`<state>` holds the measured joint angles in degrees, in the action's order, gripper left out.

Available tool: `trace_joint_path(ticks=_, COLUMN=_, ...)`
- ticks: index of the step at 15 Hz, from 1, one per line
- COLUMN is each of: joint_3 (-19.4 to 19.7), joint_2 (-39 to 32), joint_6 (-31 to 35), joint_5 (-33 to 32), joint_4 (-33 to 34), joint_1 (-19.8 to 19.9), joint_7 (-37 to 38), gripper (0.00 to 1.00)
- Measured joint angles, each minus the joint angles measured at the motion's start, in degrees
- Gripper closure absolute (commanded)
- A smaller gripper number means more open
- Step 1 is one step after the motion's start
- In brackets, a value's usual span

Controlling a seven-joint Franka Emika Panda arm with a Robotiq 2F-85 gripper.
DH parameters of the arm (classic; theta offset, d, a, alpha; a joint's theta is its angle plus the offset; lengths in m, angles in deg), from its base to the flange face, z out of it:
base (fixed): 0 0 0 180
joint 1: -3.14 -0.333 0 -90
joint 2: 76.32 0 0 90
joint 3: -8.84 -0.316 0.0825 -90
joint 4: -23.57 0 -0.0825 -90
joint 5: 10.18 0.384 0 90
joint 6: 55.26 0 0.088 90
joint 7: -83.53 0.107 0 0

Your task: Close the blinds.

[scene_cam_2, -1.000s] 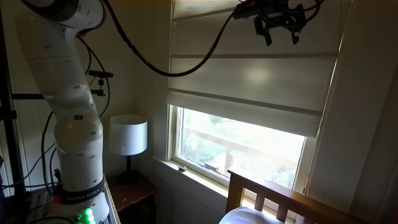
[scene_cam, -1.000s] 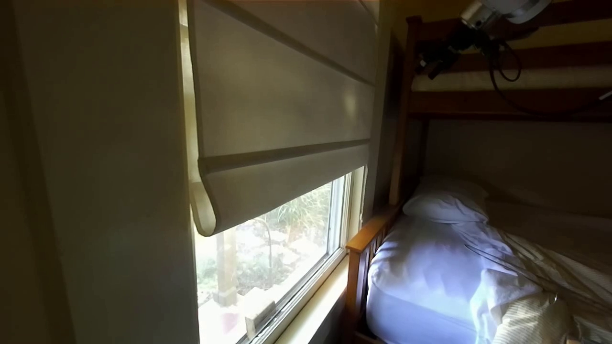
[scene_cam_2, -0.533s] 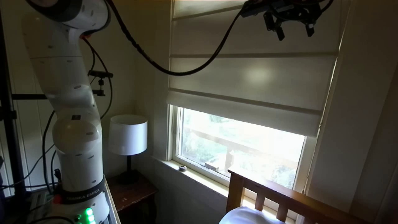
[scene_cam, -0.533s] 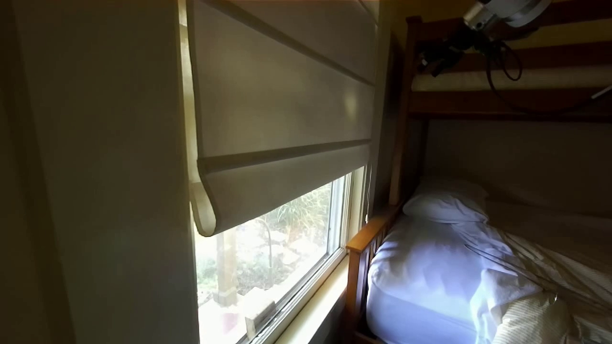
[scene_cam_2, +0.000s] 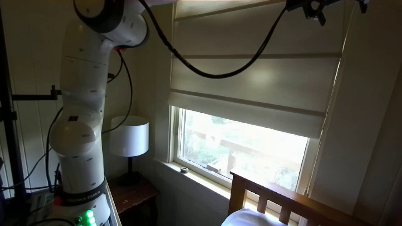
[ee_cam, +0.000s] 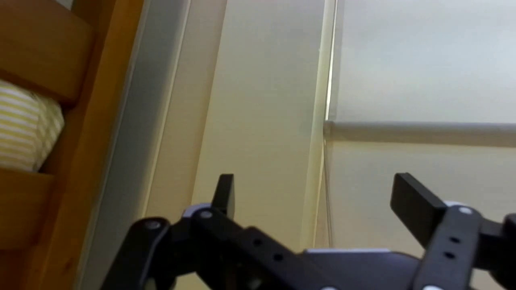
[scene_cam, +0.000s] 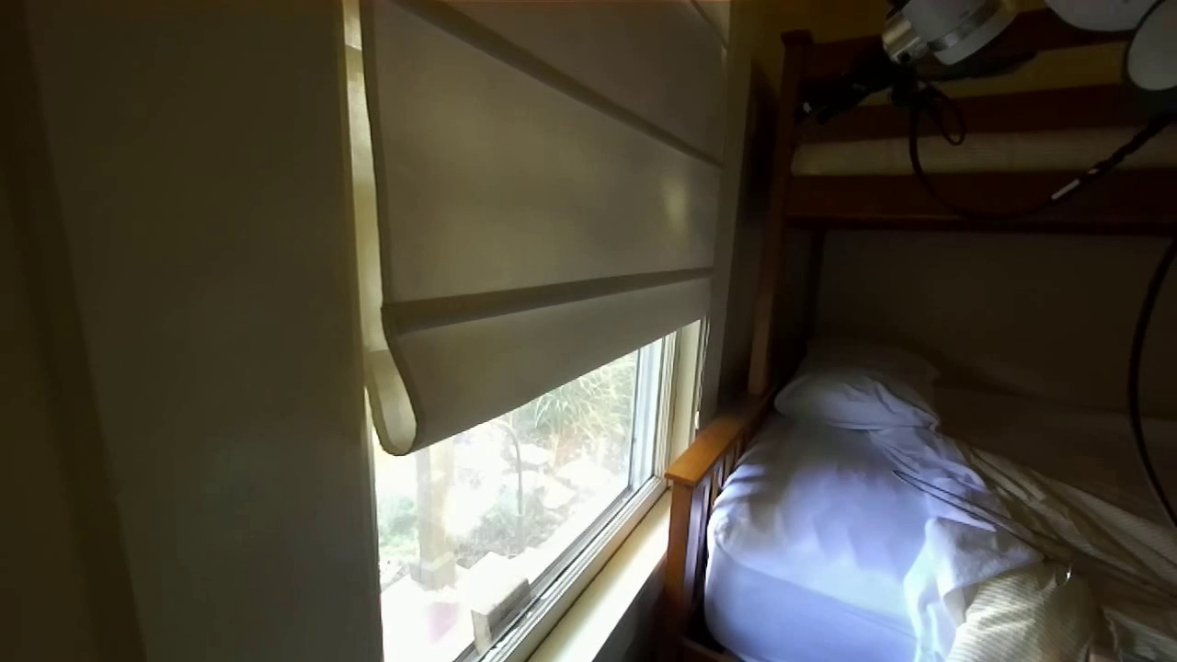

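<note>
A pale fabric blind [scene_cam_2: 251, 80] hangs partway down the window [scene_cam_2: 245, 150] and leaves the lower glass uncovered. It also shows in an exterior view [scene_cam: 552, 193] and in the wrist view [ee_cam: 423, 181]. A thin light cord [scene_cam_2: 323, 128] runs down the blind's right edge and below it. My gripper [ee_cam: 313, 179] is open with nothing between its fingers. In the wrist view the blind's edge and thin strands lie behind the gap. My gripper is high in front of the blind's upper right in an exterior view [scene_cam_2: 343, 15], partly cut off by the frame's top.
A wooden bed rail [scene_cam_2: 282, 191] stands before the window's lower right. A bunk bed [scene_cam: 965, 198] with bedding [scene_cam: 828, 515] is beside the window. A lamp [scene_cam_2: 129, 138] stands on a side table [scene_cam_2: 135, 197]. The arm's black cable [scene_cam_2: 216, 76] hangs in front of the blind.
My arm and gripper have moved right and up across the blind in an exterior view, and the cable moved along. The blind has kept its height. The gripper stays open.
</note>
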<state>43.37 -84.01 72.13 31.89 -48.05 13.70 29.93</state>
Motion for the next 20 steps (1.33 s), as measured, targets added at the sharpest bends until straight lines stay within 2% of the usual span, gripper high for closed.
trace_joint_path(ticks=3, joint_3=-0.6, joint_2=-5.8, joint_6=-1.6, joint_5=6.6, joint_4=8.4, joint_1=2.2, joint_7=-3.8, gripper=0.0)
trace_joint_path(ticks=6, joint_3=-0.9, joint_2=-10.0, joint_6=-1.9, joint_5=8.3, joint_4=15.9, joint_1=3.5, joint_7=-2.7, gripper=0.0)
trace_joint_path(ticks=11, joint_3=-13.1, joint_2=-12.5, joint_6=0.2, joint_5=2.2, joint_4=23.0, joint_1=11.7, joint_7=4.0, gripper=0.0)
trace_joint_path(ticks=20, joint_3=-13.2, joint_2=-15.0, joint_6=0.2, joint_5=0.2, joint_4=26.9, joint_1=10.5, joint_7=9.1, gripper=0.0)
